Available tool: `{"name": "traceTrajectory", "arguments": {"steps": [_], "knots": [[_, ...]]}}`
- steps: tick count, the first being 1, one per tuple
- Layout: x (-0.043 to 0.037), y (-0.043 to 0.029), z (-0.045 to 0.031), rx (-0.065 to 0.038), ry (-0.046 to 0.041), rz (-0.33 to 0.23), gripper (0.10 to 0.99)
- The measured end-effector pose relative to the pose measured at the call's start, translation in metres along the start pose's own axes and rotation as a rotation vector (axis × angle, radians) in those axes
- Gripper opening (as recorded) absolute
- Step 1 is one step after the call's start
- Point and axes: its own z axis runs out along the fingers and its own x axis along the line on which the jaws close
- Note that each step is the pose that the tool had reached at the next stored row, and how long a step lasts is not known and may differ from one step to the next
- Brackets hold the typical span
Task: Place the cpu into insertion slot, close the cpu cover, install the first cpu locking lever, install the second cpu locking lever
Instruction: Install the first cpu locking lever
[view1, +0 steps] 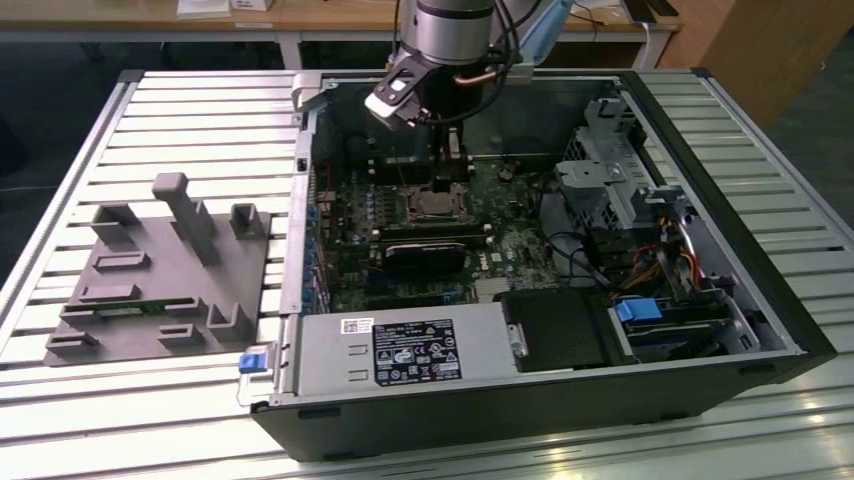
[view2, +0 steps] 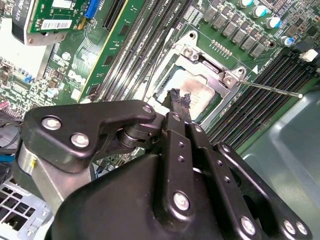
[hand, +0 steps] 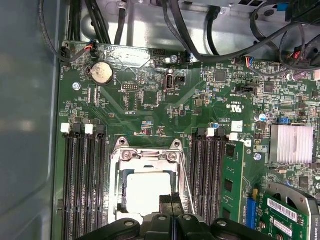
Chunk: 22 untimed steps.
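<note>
While we are hanging above the motherboard (hand: 165, 120), a grey fixture (view1: 154, 270) is lying at the exterior view's left; our gripper (view2: 178, 97) is pressing its jaws together on nothing; the cpu (view2: 200, 92) is sitting in the insertion slot (hand: 114, 172), the cpu cover (hand: 149, 156) framing it.

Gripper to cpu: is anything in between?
Nothing shows between them. In the second wrist view the shut gripper overlaps the cpu at its edge, with no part intervening.
</note>
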Motion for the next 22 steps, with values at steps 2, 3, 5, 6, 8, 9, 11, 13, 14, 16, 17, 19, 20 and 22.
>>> {"name": "traceTrajectory", "arguments": {"steps": [2,3,5,6,8,9,11,13,14,16,17,19,20,22], "knots": [[0.0,0.0,-0.0004,0.0,-0.001,0.0,0.106],[-0.0001,0.0001,-0.0006,0.0,-0.0017,0.0,0.106],[-0.0001,0.0001,-0.001,0.0,-0.003,0.0,0.106],[-0.0002,0.0001,-0.0013,0.0,-0.0037,0.0,0.106],[-0.0002,0.0002,-0.0018,0.0,-0.005,0.0,0.106],[-0.0003,0.0002,-0.002,0.0,-0.0056,0.0,0.106],[-0.0004,0.0002,-0.0026,0.0,-0.0068,0.0,0.106],[-0.0005,0.0003,-0.0033,0.0,-0.0077,0.0,0.106],[-0.0005,0.0003,-0.0037,0.0,-0.0081,0.0,0.106],[-0.0007,0.0003,-0.0046,0.0,-0.0088,0.0,0.106],[-0.0007,0.0004,-0.0051,0.0,-0.0089,0.0,0.106],[-0.0009,0.0005,-0.0061,0.0,-0.0093,0.0,0.106],[-0.0009,0.0005,-0.0066,0.0,-0.0094,0.0,0.106],[-0.0011,0.0005,-0.0078,0.0,-0.0096,0.0,0.106]]}}
